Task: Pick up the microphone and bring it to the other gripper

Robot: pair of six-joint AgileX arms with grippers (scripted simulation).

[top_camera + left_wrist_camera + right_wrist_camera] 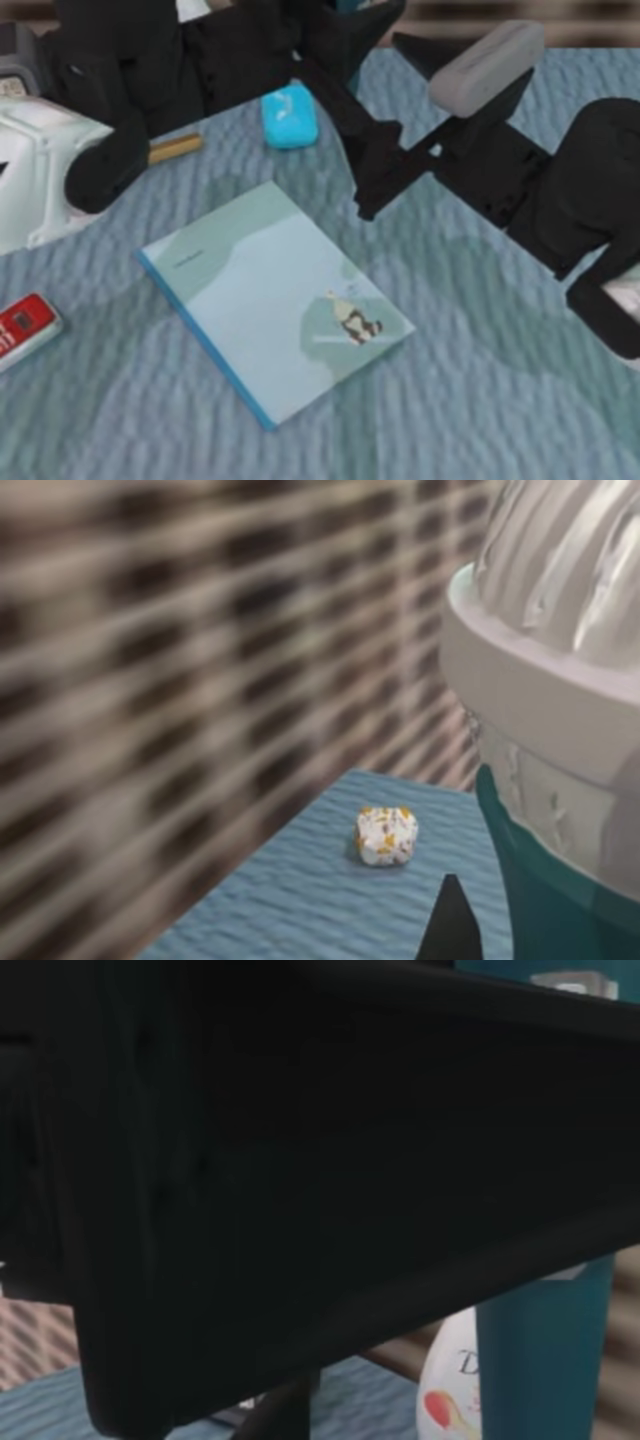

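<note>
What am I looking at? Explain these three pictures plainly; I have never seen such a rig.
Two black robot arms work at a table covered in blue cloth. One picture looks down from above; the other two come from cameras on each arm's wrist. The left gripper and right gripper meet at the table's far edge. On the table lie a book, a blue block, a red item and a small speckled ball. The mic, silvery head on a teal handle, shows close in both wrist views, so it is up between the grippers. Which one grips it cannot be seen. The right wrist view is mostly dark.
</note>
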